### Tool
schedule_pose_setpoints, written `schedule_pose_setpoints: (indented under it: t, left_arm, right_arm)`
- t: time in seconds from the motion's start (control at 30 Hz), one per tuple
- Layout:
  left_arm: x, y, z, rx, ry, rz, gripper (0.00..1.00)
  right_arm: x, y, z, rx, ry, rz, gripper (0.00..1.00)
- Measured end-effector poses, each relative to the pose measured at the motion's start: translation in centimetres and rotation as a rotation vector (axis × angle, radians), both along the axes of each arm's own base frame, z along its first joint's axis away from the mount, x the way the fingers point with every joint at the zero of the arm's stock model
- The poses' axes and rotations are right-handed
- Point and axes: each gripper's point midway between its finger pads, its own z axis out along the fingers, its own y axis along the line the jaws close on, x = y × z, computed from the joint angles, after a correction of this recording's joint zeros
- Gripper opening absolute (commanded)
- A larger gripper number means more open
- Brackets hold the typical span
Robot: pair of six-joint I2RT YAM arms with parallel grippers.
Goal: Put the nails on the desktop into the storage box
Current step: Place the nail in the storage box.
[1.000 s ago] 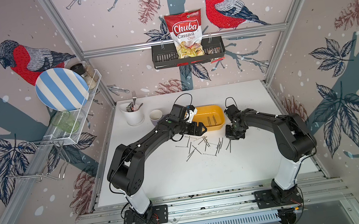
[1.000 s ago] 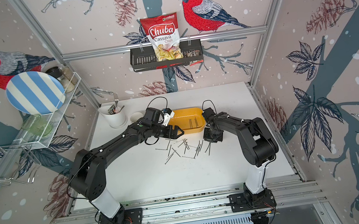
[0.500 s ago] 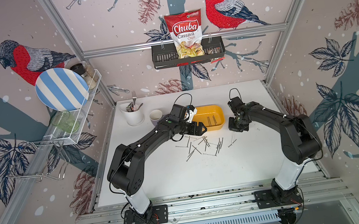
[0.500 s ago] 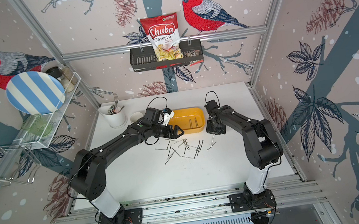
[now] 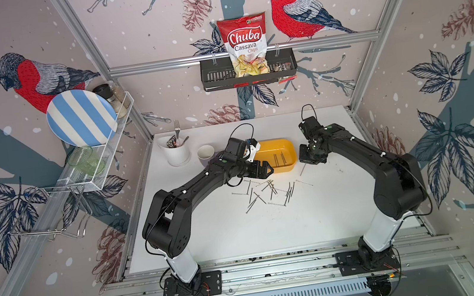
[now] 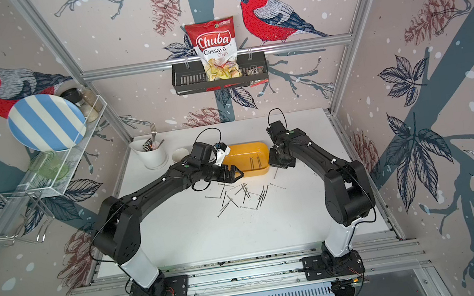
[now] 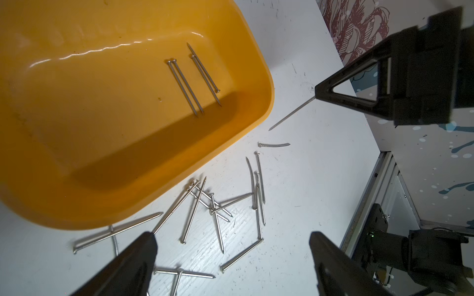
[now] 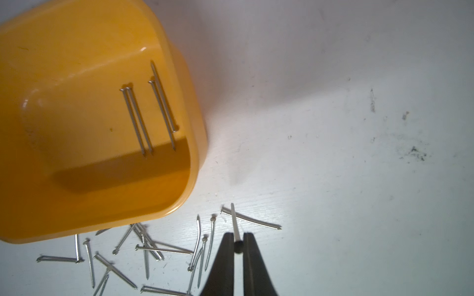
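Right hand (image 8: 238, 242) now lifted off pile, pinching single nail (image 8: 234, 217), just beside storage box (image 8: 154, 205) end, not yet over rim; left hand (image 7: 230, 235) stays wide, empty; four already inside; remaining nails (image 5: 269, 192) scattered on bench (image 5: 241, 235)

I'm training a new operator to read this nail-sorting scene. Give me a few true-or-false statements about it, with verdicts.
1. The storage box is empty. False: four nails lie in it.
2. The right gripper is shut on a nail. True.
3. The left gripper has its jaws closed. False: they stand wide open above loose nails.
4. Many nails lie scattered on the desktop in front of the box. True.
5. The held nail hangs over the box. False: it is beside the box, outside its rim.
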Motion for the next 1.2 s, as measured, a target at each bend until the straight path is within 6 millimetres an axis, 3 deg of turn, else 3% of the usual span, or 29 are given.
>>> schedule_pose_setpoints:
  t: [0.3,0.43,0.77,0.93,1.2]
  left_arm:
    - [-0.1,0.1,-0.4,0.005,0.004,0.002,0.95]
    - [-0.2,0.2,-0.5,0.006,0.007,0.006,0.95]
    - [-0.5,0.7,0.0,0.007,0.0,0.026,0.95]
    - [-0.7,1.2,-0.1,0.013,0.003,0.042,0.95]
    - [-0.4,2.2,-0.6,0.024,0.014,0.069,0.95]
  right_arm:
    - [1.5,2.9,6.7,0.007,-0.108,0.051,0.1]
    - [2.2,3.6,8.0,0.006,-0.136,0.059,0.1]
    - [6.1,5.3,3.8,-0.049,-0.085,0.122,0.09]
    - [6.7,5.8,1.0,-0.059,-0.034,0.139,0.09]
    - [8.2,7.5,-1.6,-0.05,0.001,0.175,0.09]
